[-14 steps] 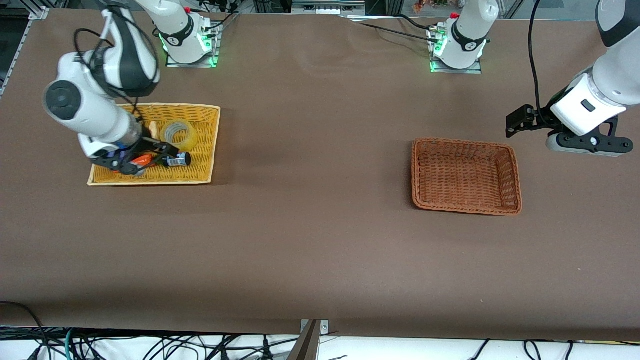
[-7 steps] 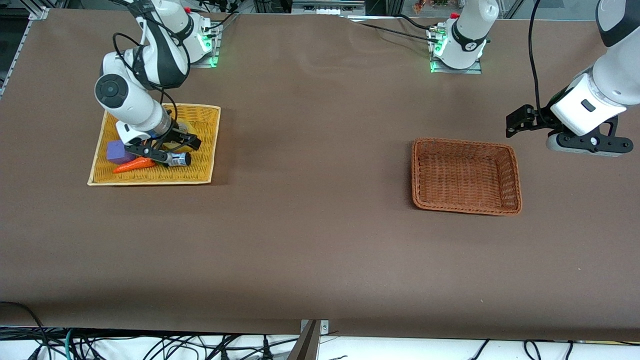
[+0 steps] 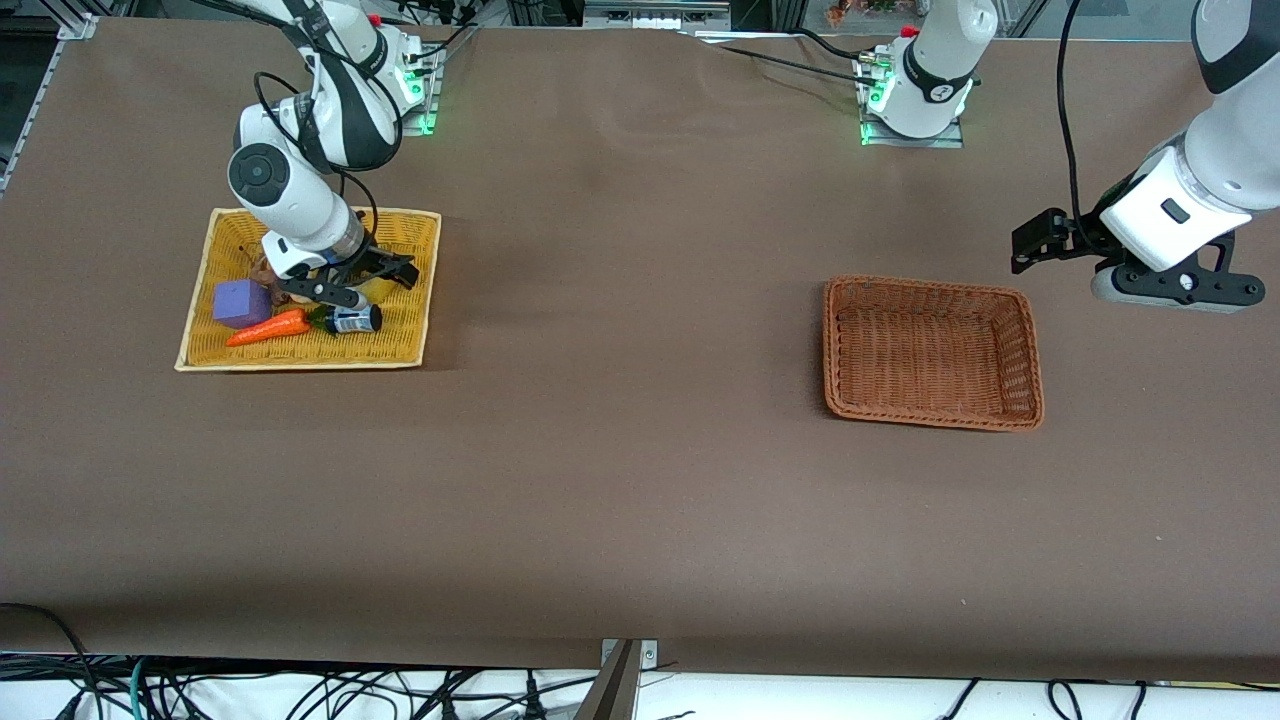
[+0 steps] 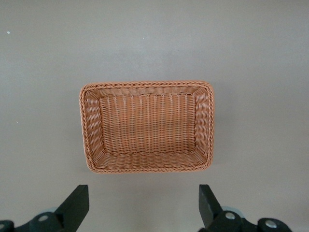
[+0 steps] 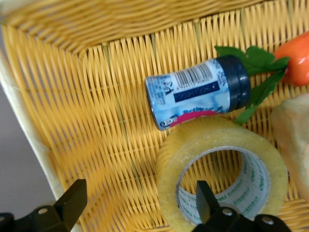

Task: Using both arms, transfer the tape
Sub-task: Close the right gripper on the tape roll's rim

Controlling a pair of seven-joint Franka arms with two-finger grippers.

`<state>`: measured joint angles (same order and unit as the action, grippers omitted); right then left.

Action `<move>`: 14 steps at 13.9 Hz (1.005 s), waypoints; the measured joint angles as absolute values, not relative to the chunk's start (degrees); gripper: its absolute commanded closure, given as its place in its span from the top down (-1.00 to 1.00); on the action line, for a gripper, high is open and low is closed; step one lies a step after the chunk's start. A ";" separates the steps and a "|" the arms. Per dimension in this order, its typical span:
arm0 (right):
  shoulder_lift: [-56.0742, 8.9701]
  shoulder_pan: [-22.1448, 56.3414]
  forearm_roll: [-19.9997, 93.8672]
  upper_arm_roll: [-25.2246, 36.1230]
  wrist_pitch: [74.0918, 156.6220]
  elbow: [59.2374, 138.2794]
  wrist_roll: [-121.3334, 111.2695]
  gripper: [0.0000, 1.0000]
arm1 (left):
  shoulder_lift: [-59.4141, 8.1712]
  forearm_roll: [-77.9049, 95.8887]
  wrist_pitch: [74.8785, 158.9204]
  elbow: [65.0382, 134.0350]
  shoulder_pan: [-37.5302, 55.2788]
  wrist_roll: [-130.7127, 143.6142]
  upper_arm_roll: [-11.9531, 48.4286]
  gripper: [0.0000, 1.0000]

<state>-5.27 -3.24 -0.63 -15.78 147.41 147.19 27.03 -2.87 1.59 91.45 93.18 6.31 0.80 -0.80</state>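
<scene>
Right gripper (image 3: pixel 352 283), fingers spread and empty, over tape (image 5: pixel 222 169) in yellow tray (image 3: pixel 420 300).
Left gripper (image 4: pixel 142 208) waits open beside brown basket (image 4: pixel 147 166) (risk: a right gripper finger nudges the bottle touching the tape).

Yellowish tape (image 5: pixel 219 166), yellow woven tray (image 5: pixel 96 121)

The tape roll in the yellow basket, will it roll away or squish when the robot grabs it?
The tape lies flat on its side, so it probably won't roll. It looks thickly wound, likely stiff. Its smooth, glossy band may slip a little in the open right gripper. The bottle touching it might get nudged.
</scene>
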 measured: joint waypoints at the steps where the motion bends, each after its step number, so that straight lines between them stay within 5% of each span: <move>1: -5.49 -3.24 -0.68 -15.78 147.91 147.70 26.66 1.00 | -2.87 1.59 91.39 93.18 6.31 0.80 -0.80 1.00; 9: -7.32 -3.24 -0.84 -15.78 151.10 149.71 22.89 0.91 | -2.87 1.59 91.12 93.02 6.33 0.80 -0.77 1.00; 11: -7.77 -3.24 -0.84 -15.78 151.33 149.76 21.38 -0.56 | -2.87 1.59 91.12 92.99 6.33 0.80 -0.77 1.00; 12: -7.89 -3.24 -0.86 -15.78 151.33 149.77 20.87 -0.97 | -2.87 1.59 91.12 92.97 6.33 0.80 -0.77 1.00; 14: -7.93 -3.24 -0.86 -15.78 151.33 149.77 20.01 -1.00 | -2.87 1.59 91.12 92.95 6.33 0.80 -0.77 1.00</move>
<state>-7.93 -3.24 -0.86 -15.78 151.33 149.77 20.01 -2.87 1.59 91.12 92.95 6.33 0.80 -0.77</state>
